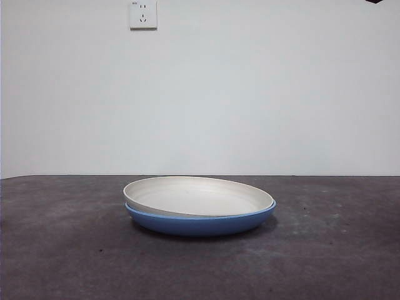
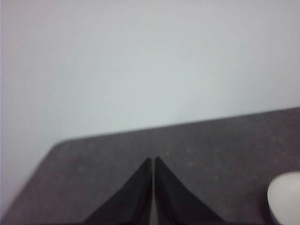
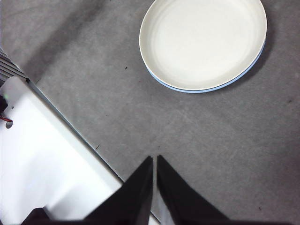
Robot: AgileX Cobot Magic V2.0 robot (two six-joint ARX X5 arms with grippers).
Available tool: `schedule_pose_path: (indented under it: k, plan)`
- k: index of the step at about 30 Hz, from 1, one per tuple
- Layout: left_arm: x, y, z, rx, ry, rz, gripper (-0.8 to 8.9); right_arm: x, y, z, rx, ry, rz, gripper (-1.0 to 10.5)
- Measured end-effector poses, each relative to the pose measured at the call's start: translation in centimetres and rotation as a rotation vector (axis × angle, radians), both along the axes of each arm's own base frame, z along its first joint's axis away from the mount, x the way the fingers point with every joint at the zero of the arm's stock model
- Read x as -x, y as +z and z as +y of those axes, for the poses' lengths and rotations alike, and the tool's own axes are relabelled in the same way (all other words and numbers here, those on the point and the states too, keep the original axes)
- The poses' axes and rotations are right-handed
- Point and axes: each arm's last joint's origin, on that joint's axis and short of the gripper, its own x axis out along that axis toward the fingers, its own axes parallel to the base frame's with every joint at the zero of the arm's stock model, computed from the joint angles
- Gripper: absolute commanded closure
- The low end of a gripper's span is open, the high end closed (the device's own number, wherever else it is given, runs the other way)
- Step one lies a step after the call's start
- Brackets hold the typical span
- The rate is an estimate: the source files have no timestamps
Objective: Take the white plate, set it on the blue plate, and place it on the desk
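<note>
The white plate lies inside the blue plate, slightly tilted, at the middle of the desk. The right wrist view looks down on the white plate, with only a thin crescent of the blue plate showing under its edge. My right gripper is shut and empty, held high and well away from the plates. My left gripper is shut and empty too, over bare desk, with a piece of the white plate at the picture's edge. A black arm tip shows at the front view's top right corner.
A white wall with a power socket rises behind the desk. In the right wrist view a white block lies along the desk's edge, close to my right gripper.
</note>
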Motion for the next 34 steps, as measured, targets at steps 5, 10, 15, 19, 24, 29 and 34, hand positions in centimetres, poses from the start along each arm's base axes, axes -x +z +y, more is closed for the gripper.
schedule_pose_path:
  k: [5,10,15,19,24,29,34]
  plan:
    - [-0.1,-3.6,0.0,0.041,0.001,0.047,8.04,0.0,0.0,0.0,0.000,0.000,0.000,9.4]
    - [-0.3,-6.0,0.1,0.070,0.001,0.081,8.04,0.0,0.0,0.0,0.000,0.000,0.000,9.4]
    - [-0.4,-7.4,0.1,0.085,0.001,0.102,8.04,0.0,0.0,0.0,0.000,0.000,0.000,9.4]
    - [-0.6,-8.3,0.1,0.090,0.007,0.129,8.04,0.0,0.0,0.0,0.000,0.000,0.000,9.4]
    - [-0.6,-8.3,0.3,0.110,0.070,0.132,8.04,0.0,0.0,0.0,0.000,0.000,0.000,9.4]
    - [-0.6,-8.6,0.4,0.121,0.103,0.155,8.04,0.0,0.0,0.0,0.000,0.000,0.000,9.4]
    - [-0.5,-9.3,0.4,0.133,0.108,0.232,8.04,0.0,0.0,0.0,0.000,0.000,0.000,9.4]
